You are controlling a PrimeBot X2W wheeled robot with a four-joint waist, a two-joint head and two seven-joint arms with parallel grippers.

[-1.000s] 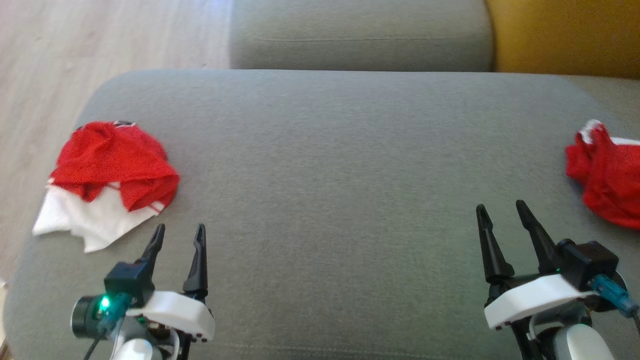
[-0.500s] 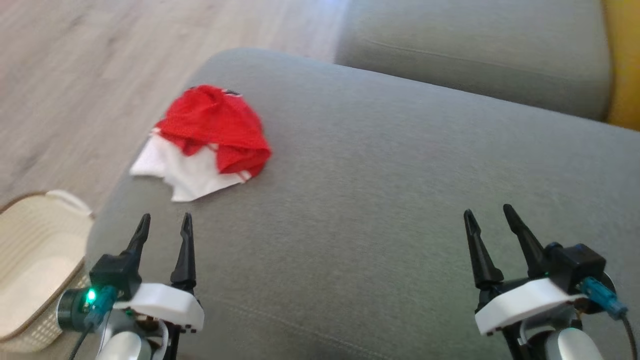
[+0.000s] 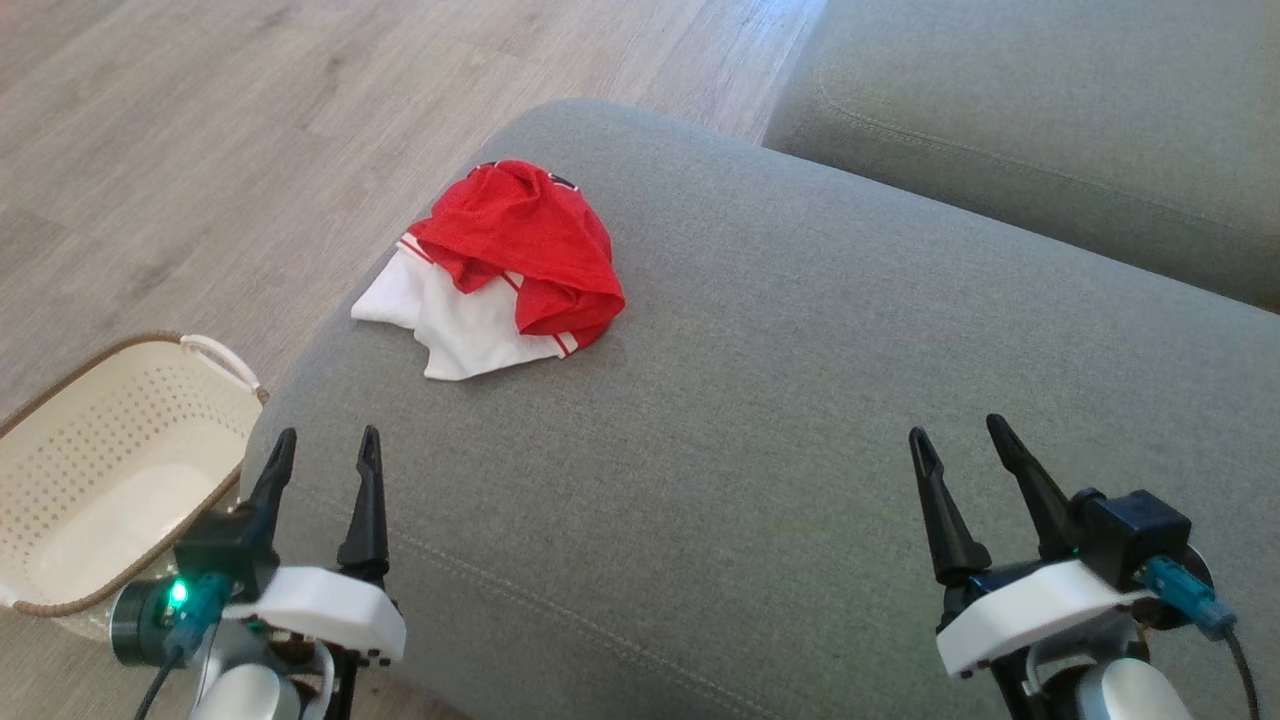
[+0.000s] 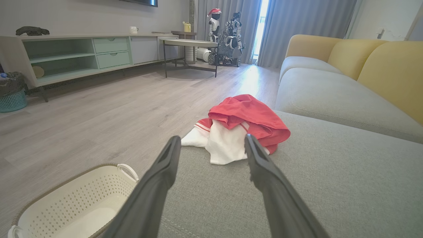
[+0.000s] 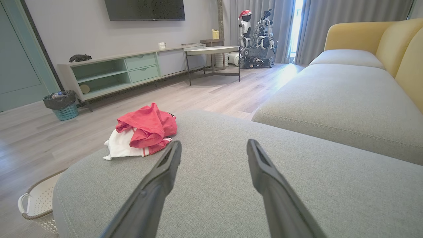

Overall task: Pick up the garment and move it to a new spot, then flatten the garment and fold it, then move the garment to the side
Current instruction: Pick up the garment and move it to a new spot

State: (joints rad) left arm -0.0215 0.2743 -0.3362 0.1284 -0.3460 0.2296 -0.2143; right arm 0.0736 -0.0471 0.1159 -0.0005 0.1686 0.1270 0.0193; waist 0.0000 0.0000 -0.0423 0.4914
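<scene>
A crumpled red and white garment (image 3: 505,265) lies near the left end of the grey sofa seat (image 3: 800,420), close to its edge. The left wrist view has the garment (image 4: 241,127) just beyond my fingertips, and the right wrist view has the garment (image 5: 142,132) off to the left. My left gripper (image 3: 322,450) hovers open over the seat's front left corner, short of the garment, with nothing between its fingers. My right gripper (image 3: 958,433) is open and empty over the seat's front right.
A cream perforated basket (image 3: 110,470) stands on the wooden floor (image 3: 200,140) left of the sofa, beside my left gripper. A second grey seat cushion (image 3: 1050,120) lies beyond. In the wrist views, a TV cabinet (image 5: 132,71), a side table and yellow backrests (image 4: 390,66) surround the room.
The head camera has turned left: the garment now sits nearer the picture's centre, the basket has come into view, and a second red garment at the right has left the frame. Both grippers stay open.
</scene>
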